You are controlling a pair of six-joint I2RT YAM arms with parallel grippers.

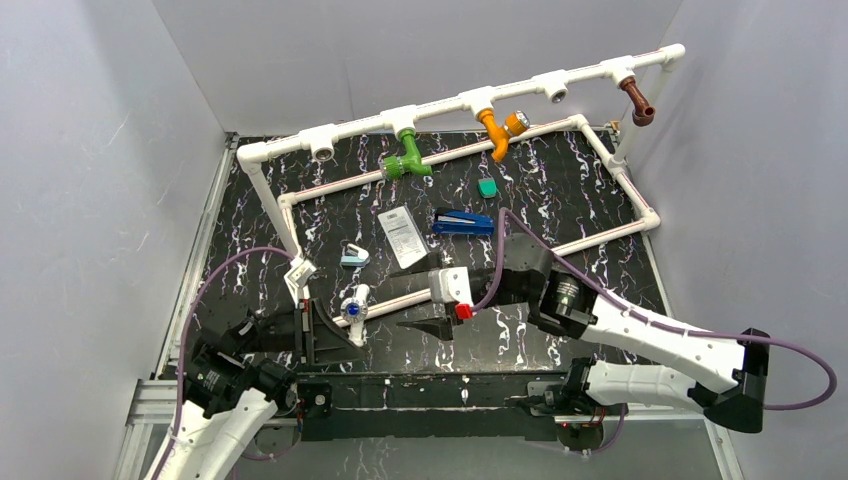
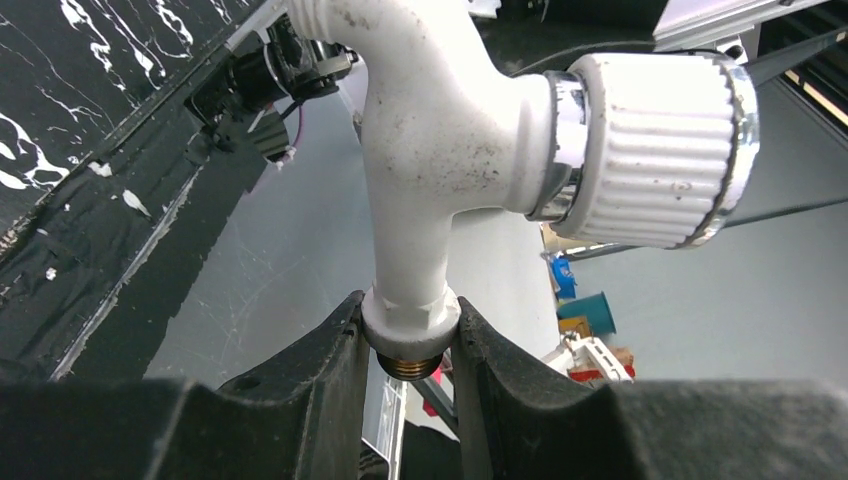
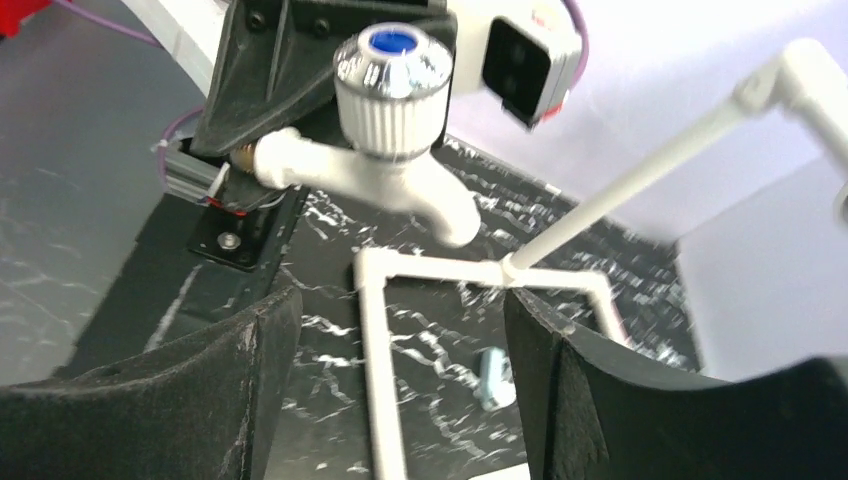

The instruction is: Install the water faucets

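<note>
Three faucets sit screwed into the white pipe frame (image 1: 445,106) that runs along the far edge of the tabletop (image 1: 560,200): a green faucet (image 1: 405,160) left of the middle, an orange faucet (image 1: 497,130) near the middle, and a brown faucet (image 1: 638,102) by the far right corner. A fourth, the white faucet (image 1: 353,305), is by the near edge, left of centre; the left gripper (image 2: 410,340) is clenched on its inlet end, with brass thread showing between the fingers (image 2: 330,370); its ribbed, chrome-rimmed knob with a blue cap sticks out sideways. The right gripper (image 3: 400,340) is just to the right of the faucet, its jaws spread wide and grasping nothing; in the right wrist view the faucet lies beyond the fingertips, apart from them, with the spout turned toward them. Toward the tabletop's middle lie a clear packet (image 1: 403,237), a dark blue stapler (image 1: 463,222), a small green piece (image 1: 487,187) and a pale blue clip (image 1: 354,256).
</note>
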